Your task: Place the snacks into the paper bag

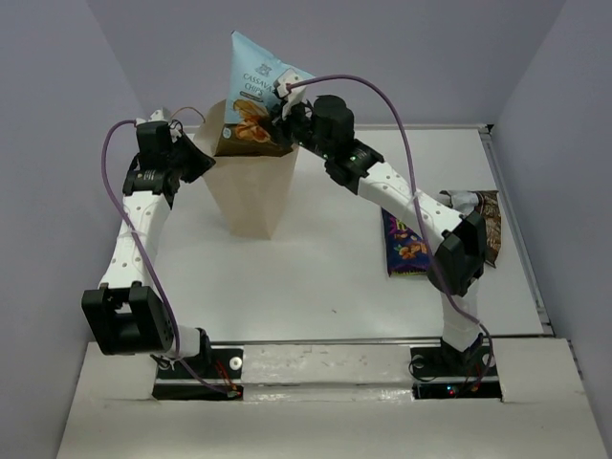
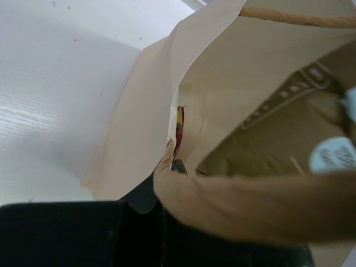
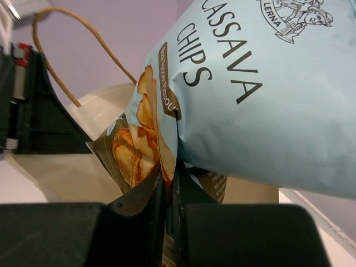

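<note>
The paper bag (image 1: 251,196) stands upright at the back left of the table. My left gripper (image 1: 199,159) is shut on its left rim; in the left wrist view the gripper (image 2: 170,167) pinches the bag's wall (image 2: 139,117), and a cord handle (image 2: 250,206) crosses in front. My right gripper (image 1: 285,115) is shut on the brown and light blue packet (image 1: 256,91) and holds it over the bag's mouth, its brown lower end at the rim. The right wrist view shows the gripper (image 3: 169,181) clamped on this packet (image 3: 261,83). The purple-blue packet (image 1: 406,244) and the dark brown packet (image 1: 490,225) lie at the right. The orange packet is not in view.
The right arm (image 1: 411,206) reaches across the table's middle towards the bag. A raised rail (image 1: 521,239) runs along the table's right side. Grey walls close in the left, back and right. A thin red-yellow sliver (image 2: 179,125) shows inside the bag's wall.
</note>
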You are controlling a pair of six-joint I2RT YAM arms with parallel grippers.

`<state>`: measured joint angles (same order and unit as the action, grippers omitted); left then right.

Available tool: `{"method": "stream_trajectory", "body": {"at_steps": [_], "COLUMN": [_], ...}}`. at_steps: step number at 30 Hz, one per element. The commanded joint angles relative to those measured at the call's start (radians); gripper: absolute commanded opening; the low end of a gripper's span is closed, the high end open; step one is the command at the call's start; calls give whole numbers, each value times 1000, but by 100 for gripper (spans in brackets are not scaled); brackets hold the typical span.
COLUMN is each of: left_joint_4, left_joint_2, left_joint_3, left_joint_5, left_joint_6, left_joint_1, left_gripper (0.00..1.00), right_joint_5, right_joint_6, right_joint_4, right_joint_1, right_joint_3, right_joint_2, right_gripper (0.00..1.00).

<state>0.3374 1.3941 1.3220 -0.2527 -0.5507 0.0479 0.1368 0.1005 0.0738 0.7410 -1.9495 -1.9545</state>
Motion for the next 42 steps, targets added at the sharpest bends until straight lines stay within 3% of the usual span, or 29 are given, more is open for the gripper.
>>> {"method": "stream_trajectory", "body": {"at_steps": [1,3,4,5,8,16,21,24,28,35,42], "left_joint_4": [-31,-34,-34,-37,-38,-35,-43,-47,-49,-55,-60], "left_joint_2": [-29,-30,-32,-32,-27,-20,-21,-23,-23,-23,-21], "left_joint_3": [40,40,36,36,36,51,52,54,63,59,63], "left_joint_5": [9,7,6,3,-2,-3,-13,-20,-30,-39,-43], "left_joint_6": [26,18,18,17,17,25,18,15,18,21,17], "left_joint_1": [12,12,12,12,12,12,12,12,10,6,6], "left_gripper": [0,0,0,0,0,0,0,0,0,0,0], "right_joint_5": [-20,-28,-37,-49,-59,-158,-410,-496,-555,-425,-261], "right_joint_6": [106,149,165,174,159,-24,-257,-404,-482,-576,-544], "right_joint_4": [-118,-144,-185,-196,-218,-252,-368,-518,-695,-729,-730], "right_joint_1": [14,24,34,34,34,34,-151,-336,-501,-713,-723], "right_joint_3": [-103,-106,-132,-143,-179,-335,-114,224,502,828,925], "right_joint_2": [-53,-55,-60,-60,-40,83,267,390,470,479,391], "right_gripper": [22,59,69,87,100,100,100,100,100,100,100]}}
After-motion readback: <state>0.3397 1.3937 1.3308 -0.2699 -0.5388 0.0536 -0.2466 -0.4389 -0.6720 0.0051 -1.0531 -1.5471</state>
